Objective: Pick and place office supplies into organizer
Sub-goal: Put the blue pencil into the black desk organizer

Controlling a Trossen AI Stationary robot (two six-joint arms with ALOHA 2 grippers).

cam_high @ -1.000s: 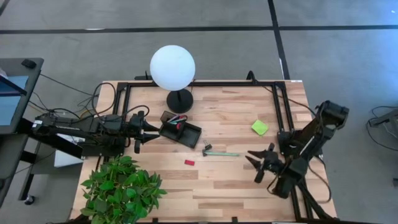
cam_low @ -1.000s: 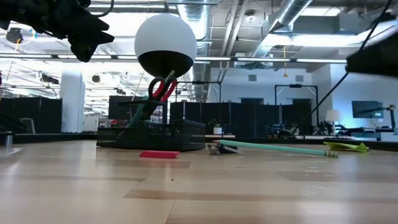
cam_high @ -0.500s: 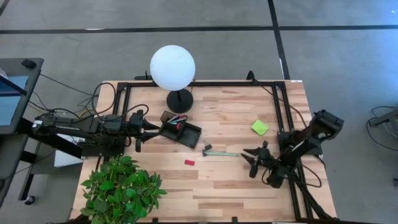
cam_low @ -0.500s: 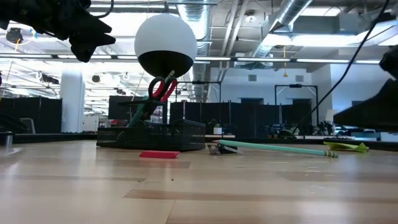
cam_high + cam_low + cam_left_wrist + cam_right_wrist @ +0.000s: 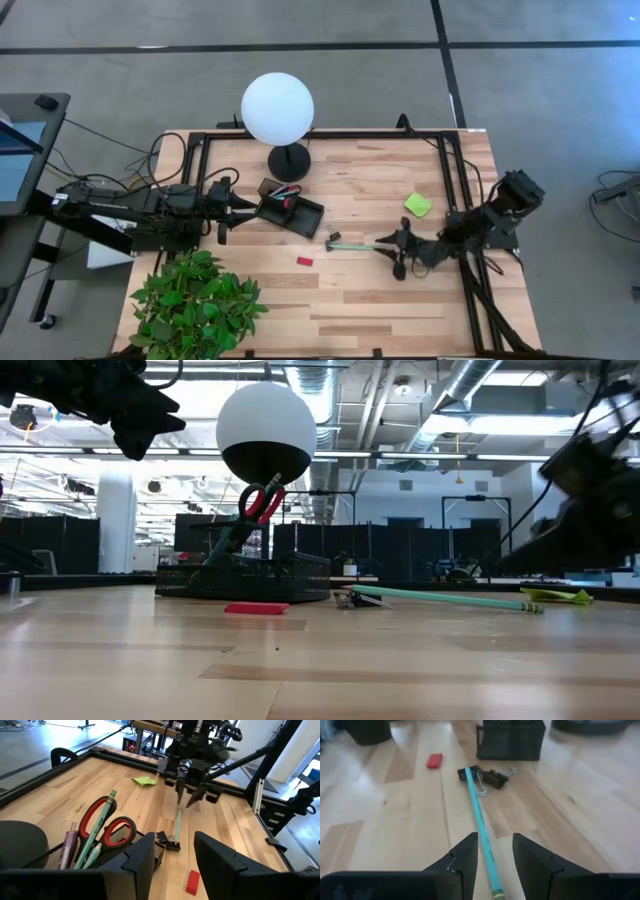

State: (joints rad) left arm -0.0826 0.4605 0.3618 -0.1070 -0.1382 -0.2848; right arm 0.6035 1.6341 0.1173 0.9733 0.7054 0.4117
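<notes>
One pen (image 5: 479, 818) is lying on the table, clips (image 5: 490, 776) at its far end. Light, stiff and likely rolling, it wants a mid-shaft pinch; right gripper (image 5: 494, 862) is hovering open over its near end, left gripper (image 5: 175, 855) waiting open by the organizer (image 5: 290, 212).

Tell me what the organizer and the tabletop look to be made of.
Organizer: black mesh, probably wire or perforated metal; light shows through its walls in the low and left wrist views. Tabletop: pale wood, butcher-block style, with visible plank seams and grain, and a smooth, slightly glossy finish.
</notes>
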